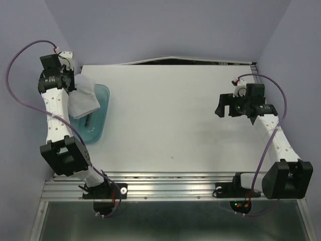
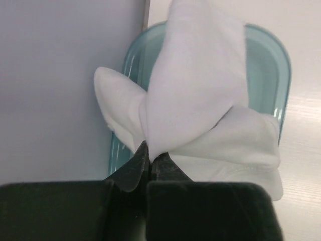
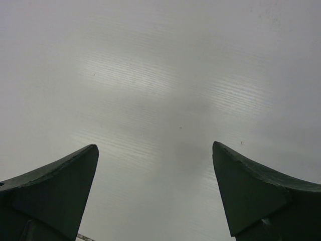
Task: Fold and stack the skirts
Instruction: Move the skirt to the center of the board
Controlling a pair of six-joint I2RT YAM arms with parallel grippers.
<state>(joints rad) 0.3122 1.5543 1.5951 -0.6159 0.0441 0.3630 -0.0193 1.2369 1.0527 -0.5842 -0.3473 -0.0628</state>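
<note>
A tray (image 1: 100, 113) sits on the table (image 1: 175, 120) at its left edge, in the far half. A bunched skirt (image 1: 84, 98) hangs in the air above the tray. One edge of it is caught in the left gripper (image 2: 149, 161) just to the left of it. The right gripper (image 1: 224, 106) hangs over the table's right side, well apart from the tray.

The skirt (image 2: 200, 90) is soft white cloth, matt, fine-textured, loosely creased. The tray (image 2: 273, 70) is translucent teal plastic, glossy and smooth. The table (image 3: 160, 75) is white, smooth, faintly lined, with a low sheen. The right gripper (image 3: 155, 145) has dark green matt fingers (image 3: 55, 186), plastic in appearance. The rail (image 1: 165, 186) is ribbed bare metal.
</note>
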